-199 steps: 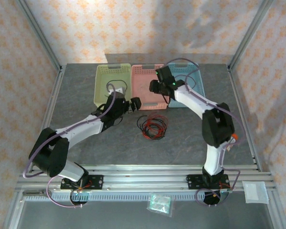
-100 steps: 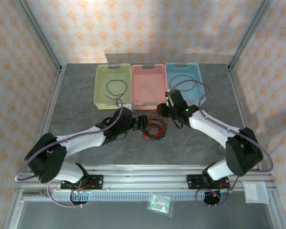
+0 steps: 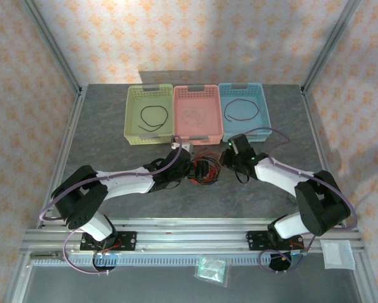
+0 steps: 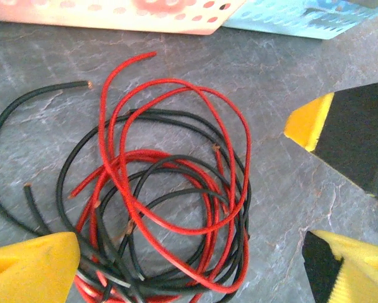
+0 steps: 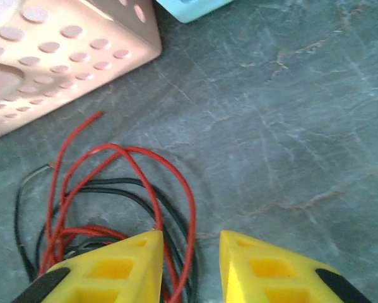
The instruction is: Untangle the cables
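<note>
The likeliest trouble starts at the near edge of the tangle [image 4: 152, 154] of red and black cables. There the left gripper [image 4: 189, 252] hangs with its jaws spread wide over the thickest crossing of strands. Closing at that spot would probably gather several loops at once, and a pull would tighten the knot rather than free one cable. On the tangle's right side the right gripper [image 5: 190, 243] has its jaws drawn in to a narrow gap, clamped on nothing. One red strand [image 5: 187, 208] runs into that gap, with black strands just beside it (a pinch catching both colours would drag the whole heap). The two grippers also stand close across the tangle, so a careless sweep could knock them together. The tangle itself lies flat on the grey table [image 3: 113, 145] between them. Its near loops sit inside the left jaws' span, some passing under one finger, and its right edge reaches into the right jaws. Just beyond the tangle stands the pink basket [image 3: 197, 136], and a loose red end pointing at its holed wall could snag there. Farther off, the pink basket holds a pale cable [image 3: 195, 115]. The green basket [image 3: 149, 90], beyond and left of the tangle, holds a black cable [image 3: 142, 118], and the blue basket [image 3: 242, 86], beyond and right, holds a dark cable [image 3: 227, 110].
</note>
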